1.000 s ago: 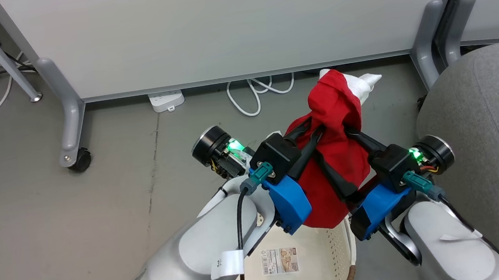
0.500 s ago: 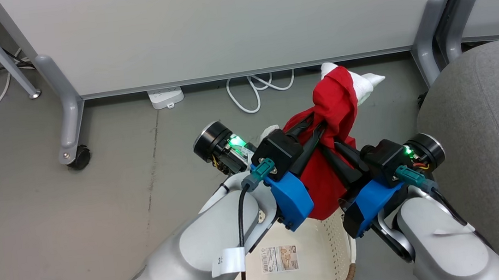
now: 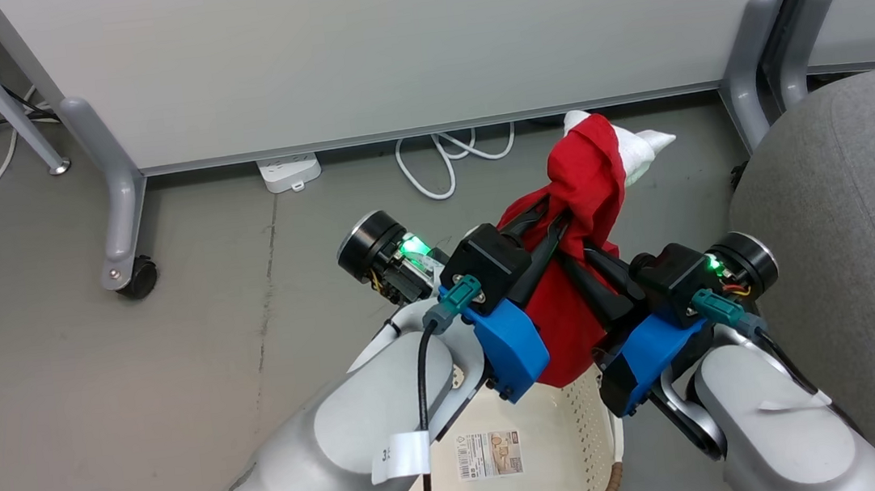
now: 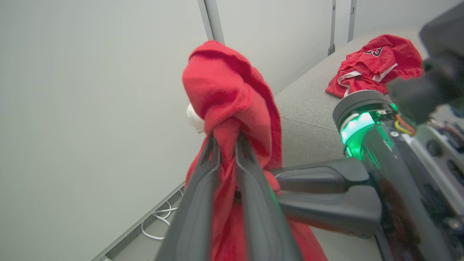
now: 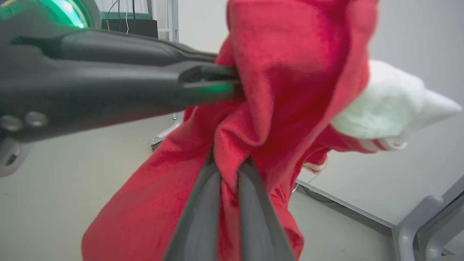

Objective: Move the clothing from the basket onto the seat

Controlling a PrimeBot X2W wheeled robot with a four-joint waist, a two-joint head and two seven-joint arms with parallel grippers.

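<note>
Obs: left hand (image 4: 226, 139) and right hand (image 5: 228, 163) are both clamping the red clothing (image 3: 588, 173), holding it above the basket (image 3: 590, 457). Grey seat (image 3: 851, 234) is lying just right of right hand; partition panel (image 3: 383, 40) and cable (image 3: 430, 173) on the floor (image 3: 212, 342) are sitting beyond both hands.

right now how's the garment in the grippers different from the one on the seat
The held garment hangs pinched by left gripper and right gripper; the seat garment lies on the seat. A number print shows on the seat garment, not the held garment. Both red with white.

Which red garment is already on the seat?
The number-printed garment, lying on the grey seat; the other garment hangs pinched by the left gripper and right gripper.
</note>
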